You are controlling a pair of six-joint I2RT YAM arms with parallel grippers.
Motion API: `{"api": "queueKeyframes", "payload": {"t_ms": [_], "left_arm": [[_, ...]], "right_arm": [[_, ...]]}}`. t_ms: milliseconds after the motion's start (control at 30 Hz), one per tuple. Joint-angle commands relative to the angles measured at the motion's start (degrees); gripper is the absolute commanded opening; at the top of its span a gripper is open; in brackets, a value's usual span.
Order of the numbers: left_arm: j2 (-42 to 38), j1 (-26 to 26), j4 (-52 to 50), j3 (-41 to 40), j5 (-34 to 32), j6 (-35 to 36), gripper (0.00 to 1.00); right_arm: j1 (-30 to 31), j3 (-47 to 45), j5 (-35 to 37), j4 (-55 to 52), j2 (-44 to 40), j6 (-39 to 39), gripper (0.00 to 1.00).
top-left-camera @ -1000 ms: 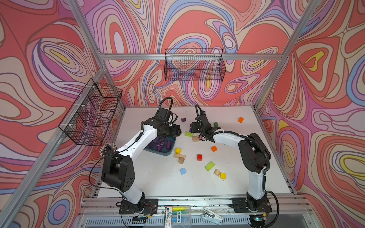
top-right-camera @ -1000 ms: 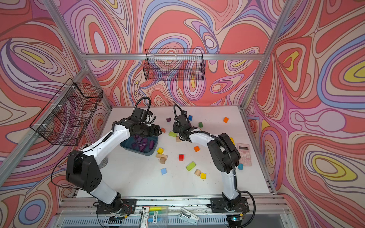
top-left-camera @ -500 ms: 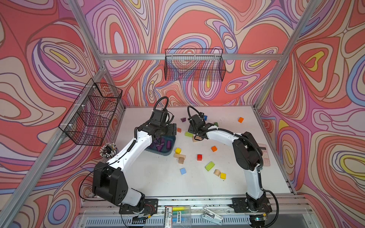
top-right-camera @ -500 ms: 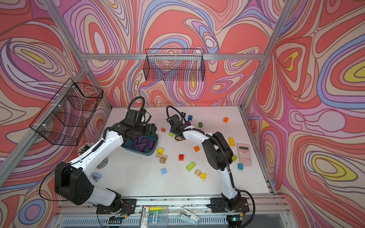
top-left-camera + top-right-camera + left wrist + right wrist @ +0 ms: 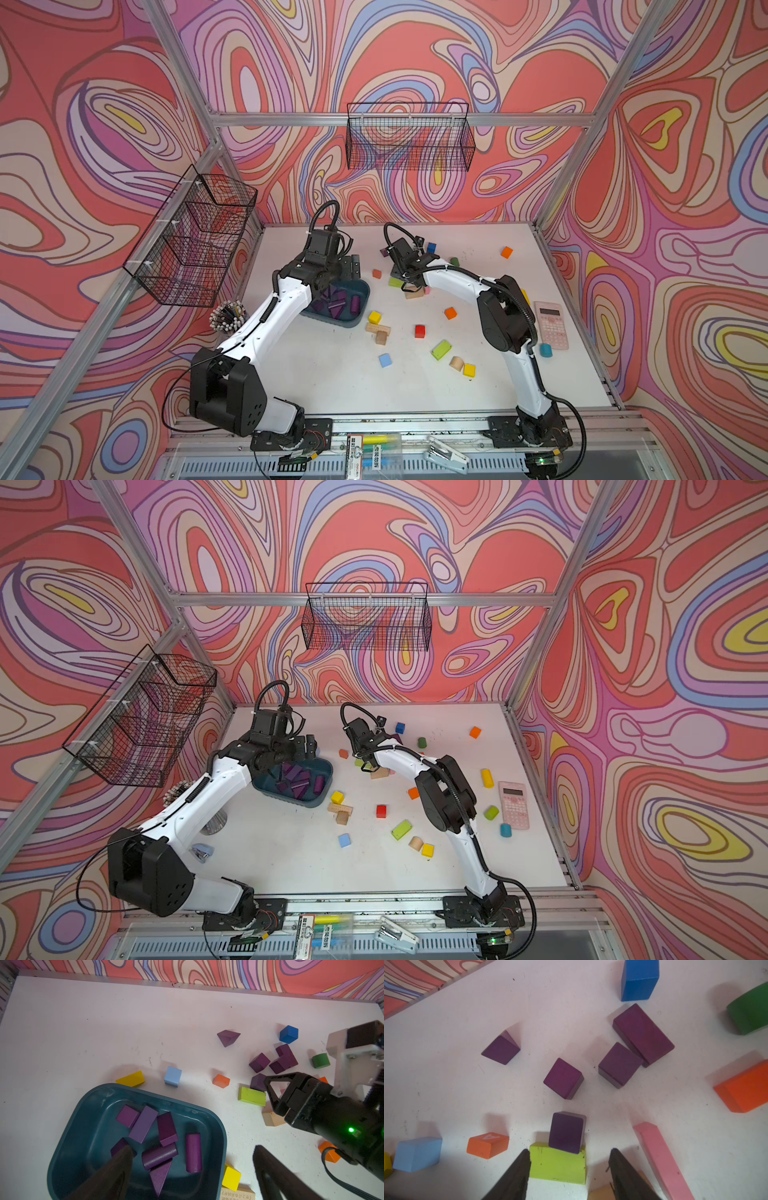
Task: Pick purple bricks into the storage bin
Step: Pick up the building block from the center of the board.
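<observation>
Purple bricks [image 5: 166, 1128] lie heaped in the bin [image 5: 68, 1126], which I take to be why my left hand [image 5: 191, 1148] hangs over it spread wide and empty. Five more sit loose on the tabletop [image 5: 446, 1084]. My right hand [image 5: 569, 1153] is parted, gripping nothing. It straddles a lime block [image 5: 556, 1165] because the nearest cube [image 5: 566, 1132] touches it.

The bricks [image 5: 167, 1128] are purple, the bin [image 5: 93, 1136] teal.

Left fingers [image 5: 116, 1167] spread wide; right fingers [image 5: 517, 1172] parted.
</observation>
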Motion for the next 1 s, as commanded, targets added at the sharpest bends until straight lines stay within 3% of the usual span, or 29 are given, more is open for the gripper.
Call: {"api": "queueKeyframes", "payload": {"t_ms": [0,567,967], "left_arm": [[-1.53,1.99,0.66,-0.41,-0.41,-1.37,0.93],[-2.02,6.03,1.48,-0.60,5.21,-3.05,0.93],[-0.46,7.52,1.20,-0.18,8.76,-4.37,0.92]], "right_arm": [[0.17,3.06,2.46,-4.08,2.21,0.92,0.62],[0.12,9.61,2.85,-6.90,8.36,0.10,0.54],[0.12,11.09,3.03,-4.40,9.12,-3.36,0.26]]}}
